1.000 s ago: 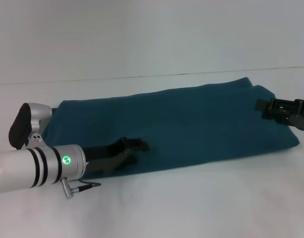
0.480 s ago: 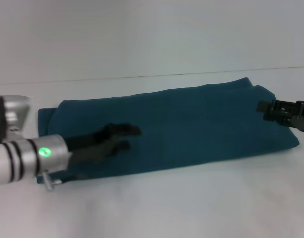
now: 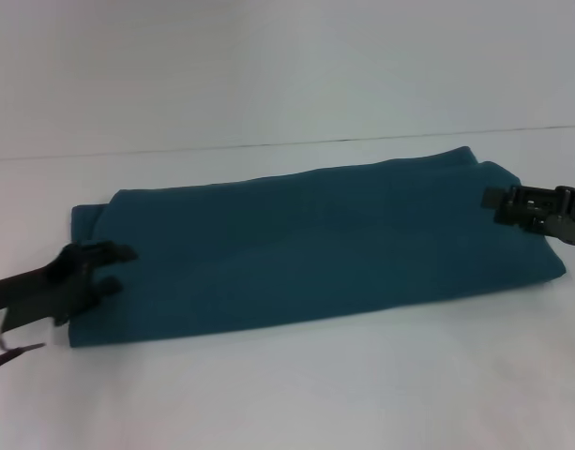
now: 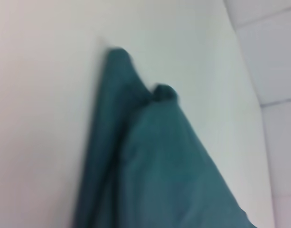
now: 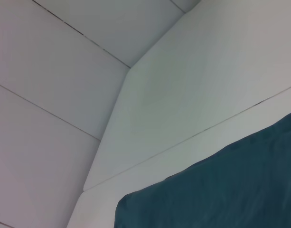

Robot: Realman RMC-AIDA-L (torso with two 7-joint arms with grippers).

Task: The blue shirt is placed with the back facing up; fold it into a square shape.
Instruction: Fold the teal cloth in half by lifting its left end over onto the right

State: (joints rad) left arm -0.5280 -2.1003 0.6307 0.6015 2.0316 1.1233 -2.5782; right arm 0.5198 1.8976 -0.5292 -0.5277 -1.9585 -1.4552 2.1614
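Left gripper [image 3: 113, 269], fingers spread, reaches over blue shirt's [image 3: 315, 248] left end.

Left gripper [image 3: 107, 267] fingers parted; right gripper [image 3: 498, 204] high.

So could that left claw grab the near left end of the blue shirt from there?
Probably yes: the left gripper sits open right at the blue shirt's left end, with nothing between them.

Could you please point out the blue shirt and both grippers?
blue shirt [image 3: 315, 244]: head view, middle of the folded cloth.
left gripper [image 3: 111, 269]: head view, between its tips at the shirt's left end.
right gripper [image 3: 493, 204]: head view, at its tips over the shirt's right end.
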